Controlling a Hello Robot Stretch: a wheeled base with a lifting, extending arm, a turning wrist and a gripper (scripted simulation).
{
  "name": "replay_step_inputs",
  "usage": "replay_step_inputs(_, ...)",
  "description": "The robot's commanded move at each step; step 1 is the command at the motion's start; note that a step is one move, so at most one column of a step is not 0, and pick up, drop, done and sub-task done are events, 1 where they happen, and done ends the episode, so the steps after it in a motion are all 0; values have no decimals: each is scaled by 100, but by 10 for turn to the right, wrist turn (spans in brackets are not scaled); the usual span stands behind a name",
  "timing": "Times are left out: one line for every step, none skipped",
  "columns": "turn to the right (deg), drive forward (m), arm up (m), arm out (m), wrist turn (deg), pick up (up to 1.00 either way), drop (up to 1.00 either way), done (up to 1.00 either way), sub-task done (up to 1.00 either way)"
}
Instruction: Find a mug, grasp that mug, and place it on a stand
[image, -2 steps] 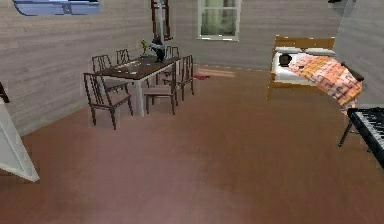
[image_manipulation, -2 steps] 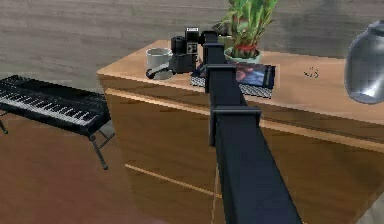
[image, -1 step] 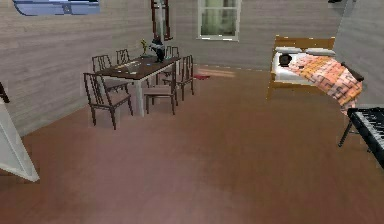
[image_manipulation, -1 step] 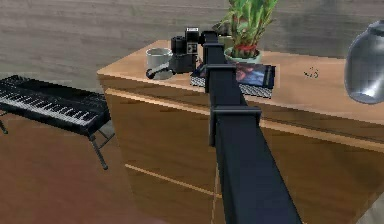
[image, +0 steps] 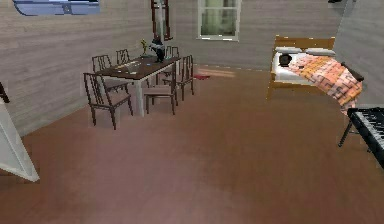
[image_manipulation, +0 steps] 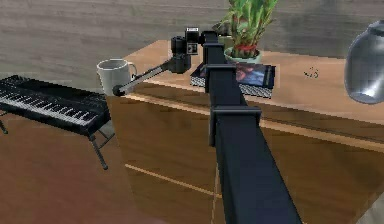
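Mug (image_manipulation: 116, 74), white, shows at the left corner of the wooden bench (image_manipulation: 170, 130), right at the fingertips of the hand (image_manipulation: 122, 89). The dark arm (image_manipulation: 240, 140) reaches out over the bench top, and the hand points left from its far end. Whether the hand grips the mug, or anything at all, cannot be told. A black keyboard (image_manipulation: 50, 100) stands just left of the bench. Farther right on the bench are a potted plant (image_manipulation: 245, 25), a grey vase (image_manipulation: 368, 65) and a flat dark frame (image_manipulation: 255, 78).
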Motion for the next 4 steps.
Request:
replay_step_inputs(0, 0, 0, 0, -450, 0, 0, 0, 0)
replay_step_inputs(0, 0, 0, 0, -150, 0, 0, 0, 0)
replay_step_inputs(0, 0, 0, -46, 0, 0, 0, 0, 0)
replay_step_inputs(-450, 0, 0, 0, 0, 0, 0, 0, 0)
